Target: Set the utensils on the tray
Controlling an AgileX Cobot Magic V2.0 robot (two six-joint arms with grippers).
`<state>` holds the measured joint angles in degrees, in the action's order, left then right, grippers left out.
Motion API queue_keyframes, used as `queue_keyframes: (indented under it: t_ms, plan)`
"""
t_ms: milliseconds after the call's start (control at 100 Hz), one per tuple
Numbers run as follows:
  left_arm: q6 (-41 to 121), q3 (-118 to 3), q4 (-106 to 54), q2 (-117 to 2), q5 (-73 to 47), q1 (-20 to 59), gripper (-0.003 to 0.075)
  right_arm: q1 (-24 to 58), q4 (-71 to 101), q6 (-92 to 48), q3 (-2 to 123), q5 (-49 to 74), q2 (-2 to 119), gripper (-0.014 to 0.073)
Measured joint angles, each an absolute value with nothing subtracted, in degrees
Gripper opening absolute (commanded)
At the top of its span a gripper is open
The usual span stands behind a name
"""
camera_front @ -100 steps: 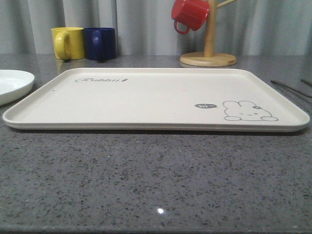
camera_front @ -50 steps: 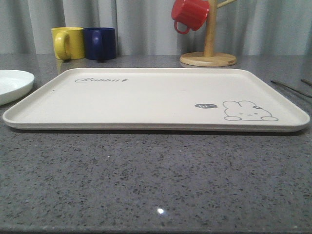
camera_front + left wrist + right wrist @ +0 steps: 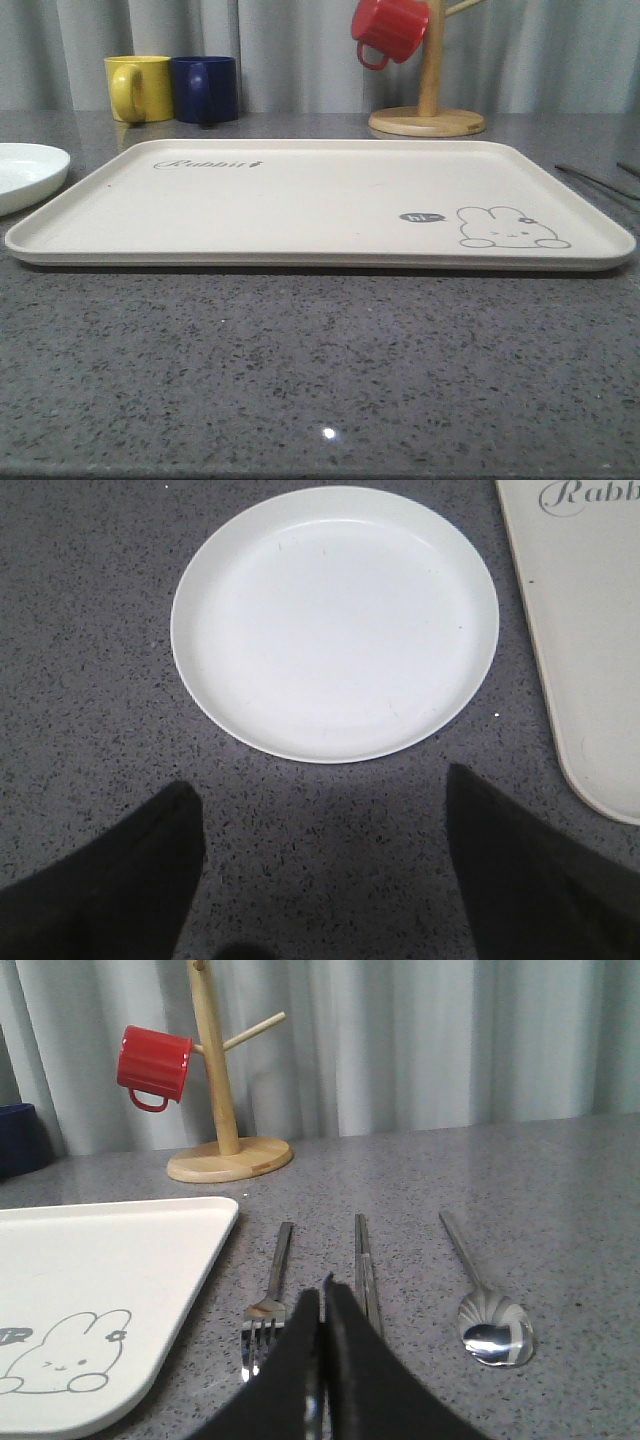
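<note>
The cream tray (image 3: 300, 200) with its rabbit drawing lies in the middle of the grey counter. The round white plate (image 3: 335, 620) rests on the counter just left of the tray (image 3: 600, 630); its rim also shows in the front view (image 3: 25, 175). My left gripper (image 3: 320, 780) hovers open just short of the plate, holding nothing. To the right of the tray (image 3: 100, 1280) lie the fork (image 3: 268, 1295), the chopsticks (image 3: 364, 1260) and the spoon (image 3: 488, 1325), side by side. My right gripper (image 3: 322, 1295) is shut above the counter between fork and chopsticks. Thin utensil handles (image 3: 597, 181) show past the tray's right edge.
A yellow mug (image 3: 138, 88) and a blue mug (image 3: 205, 88) stand behind the tray at the back left. A wooden mug tree (image 3: 428, 105) with a red mug (image 3: 388, 28) stands at the back right. A grey curtain closes the back.
</note>
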<state>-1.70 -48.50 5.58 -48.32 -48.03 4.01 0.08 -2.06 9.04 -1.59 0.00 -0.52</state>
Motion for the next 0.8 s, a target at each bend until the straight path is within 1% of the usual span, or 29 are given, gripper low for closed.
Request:
queue_keyframes:
  t_ms: [140,330,430,800]
  plan:
    - [-2.4,-50.3,5.7,-52.5,-47.8,2.0,0.0497,0.1,-2.1,9.0,-1.6,0.0,-0.5,-0.0068]
    - [-3.2,-53.4,4.5,-61.9,-45.4,-4.6,0.0497,0.1,-2.1,9.0,-1.6,0.0,-0.5,-0.0068]
    - [-3.3,-55.9,3.7,-67.4,-44.9,-6.9,0.0497,0.1,-2.1,9.0,-1.6,0.0,-0.5,-0.0068]
    - [-2.6,-65.2,3.6,-83.6,-44.0,-8.5,0.0497,0.1,-2.1,9.0,-1.6,0.0,-0.5,-0.0068]
